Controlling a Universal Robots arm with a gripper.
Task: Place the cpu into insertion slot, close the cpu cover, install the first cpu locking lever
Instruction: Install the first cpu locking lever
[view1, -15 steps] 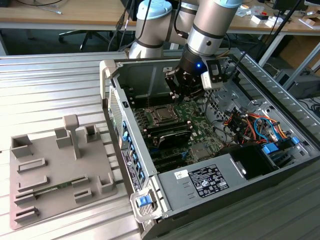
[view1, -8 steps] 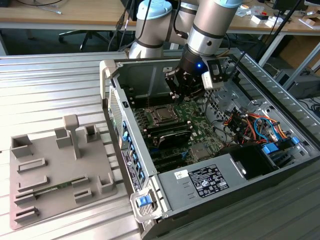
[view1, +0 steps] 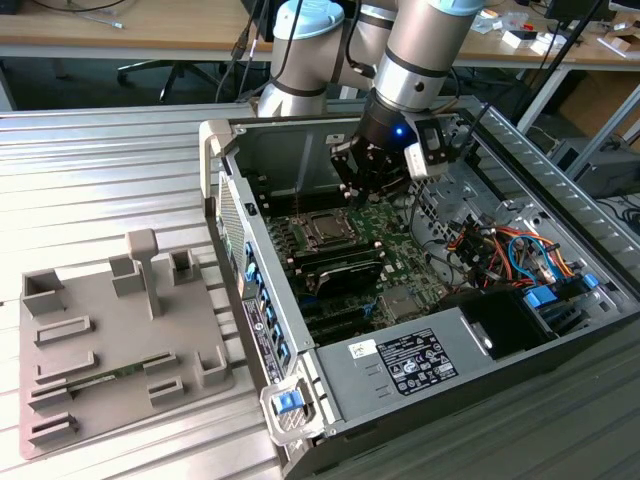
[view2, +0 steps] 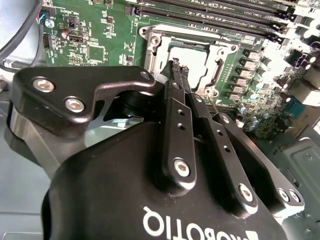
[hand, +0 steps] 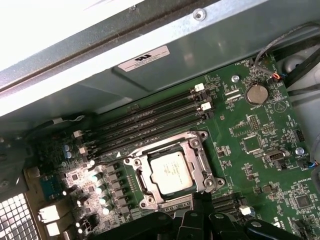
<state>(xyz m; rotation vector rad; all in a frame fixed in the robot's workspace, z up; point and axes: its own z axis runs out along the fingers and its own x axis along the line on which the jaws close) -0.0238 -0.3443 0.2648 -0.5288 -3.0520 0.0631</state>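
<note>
Beside the end effector (view2: 176, 67), the cpu (hand: 171, 172) lies under its cpu cover (hand: 197, 150).

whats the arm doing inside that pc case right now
The arm's gripper hangs over the motherboard inside the open computer case, just beside the insertion slot. The cpu already sits in the slot, silvery face up, and the cpu cover lies down around it. The gripper's fingers are together and hold nothing.
</note>
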